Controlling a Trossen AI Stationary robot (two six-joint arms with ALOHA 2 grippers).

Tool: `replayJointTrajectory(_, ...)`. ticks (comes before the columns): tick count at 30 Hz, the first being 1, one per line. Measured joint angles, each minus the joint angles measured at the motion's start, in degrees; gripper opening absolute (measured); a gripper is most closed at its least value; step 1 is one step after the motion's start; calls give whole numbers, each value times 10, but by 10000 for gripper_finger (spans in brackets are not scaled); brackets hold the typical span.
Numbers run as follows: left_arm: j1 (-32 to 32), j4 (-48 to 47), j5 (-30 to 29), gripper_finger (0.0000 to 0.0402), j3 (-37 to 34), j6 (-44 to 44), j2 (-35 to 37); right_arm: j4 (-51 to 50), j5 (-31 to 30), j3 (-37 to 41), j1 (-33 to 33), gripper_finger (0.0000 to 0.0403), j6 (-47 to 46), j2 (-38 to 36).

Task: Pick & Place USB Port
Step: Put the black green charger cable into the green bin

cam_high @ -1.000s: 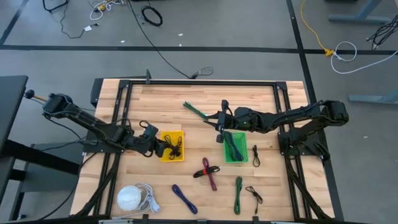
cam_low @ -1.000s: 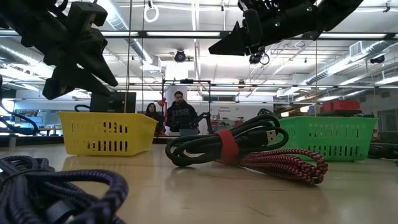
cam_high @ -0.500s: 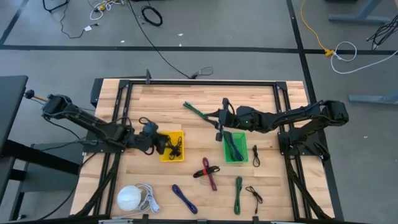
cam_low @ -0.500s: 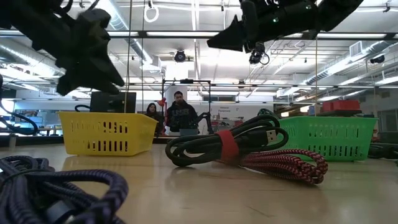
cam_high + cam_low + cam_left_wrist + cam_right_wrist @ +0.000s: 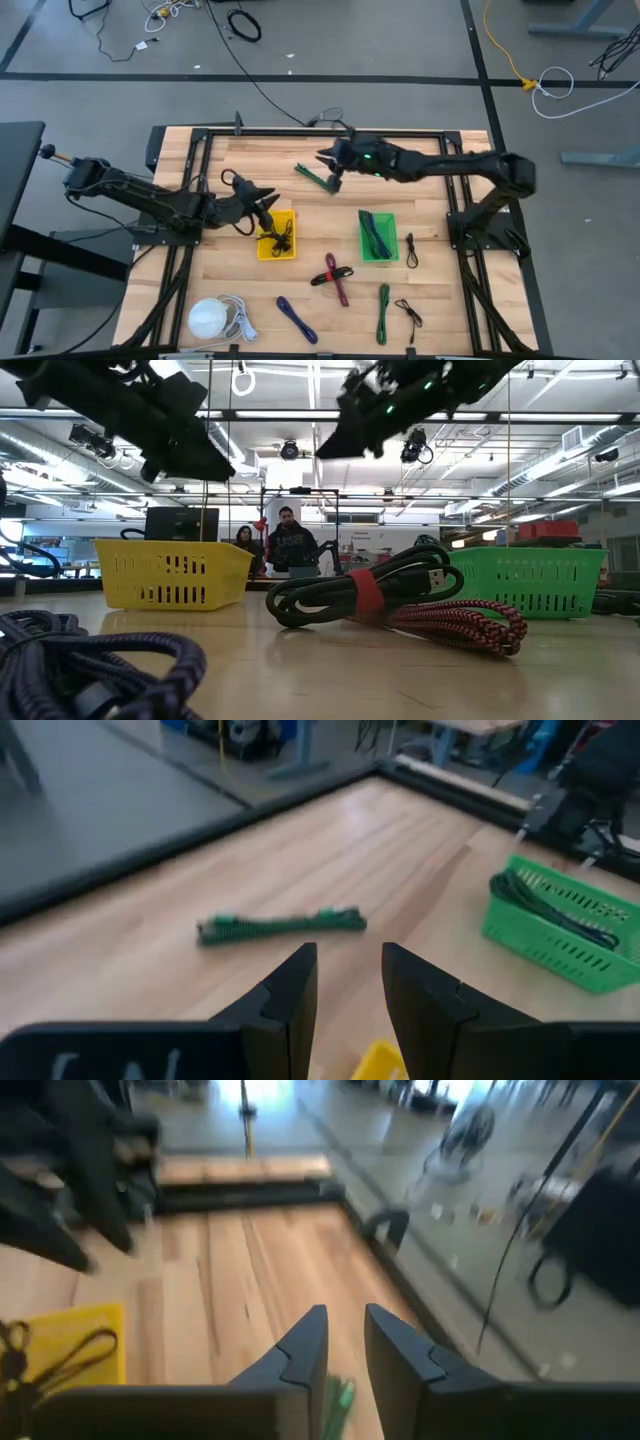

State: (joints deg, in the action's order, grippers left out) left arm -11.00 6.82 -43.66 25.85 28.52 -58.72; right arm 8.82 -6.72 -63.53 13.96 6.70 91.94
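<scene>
Two pincers are up over the table (image 5: 430, 290), either side of the yellow basket (image 5: 277, 234). Left pincer (image 5: 266, 196) hangs just above that basket's far-left corner, fingers parted by a narrow gap, gripping nothing. Right pincer (image 5: 330, 166) sits well beyond the basket toward the far edge, right over the green cable (image 5: 316, 178), fingers slightly apart and empty too. Green basket (image 5: 377, 236) stands right of the yellow one. A sign in the background reads "Equipment".
</scene>
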Motion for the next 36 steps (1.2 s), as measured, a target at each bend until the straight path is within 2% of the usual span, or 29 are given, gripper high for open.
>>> replayJointTrajectory(5,0,31,18,119,0,-60,-1,-27,52,-64,13,73,-22,113)
replayJointTrajectory(8,0,31,24,119,0,-79,-1,-43,43,-96,12,73,-7,173)
replayJointTrajectory(12,0,30,28,119,0,-87,-1,-38,36,-121,7,73,-20,214)
replayJointTrajectory(16,0,30,28,119,0,-102,-1,-79,18,-120,4,83,-26,224)
replayJointTrajectory(22,0,30,32,119,0,-130,-1,-137,2,-120,0,129,-67,223)
replayJointTrajectory(25,0,29,32,119,0,-132,-1,-141,-19,-116,-4,153,-78,223)
replayJointTrajectory(29,0,29,37,119,0,-127,-1,-139,-13,-106,-4,178,-100,223)
replayJointTrajectory(36,0,29,54,119,0,-127,-1,-138,-19,-73,-5,194,-110,223)
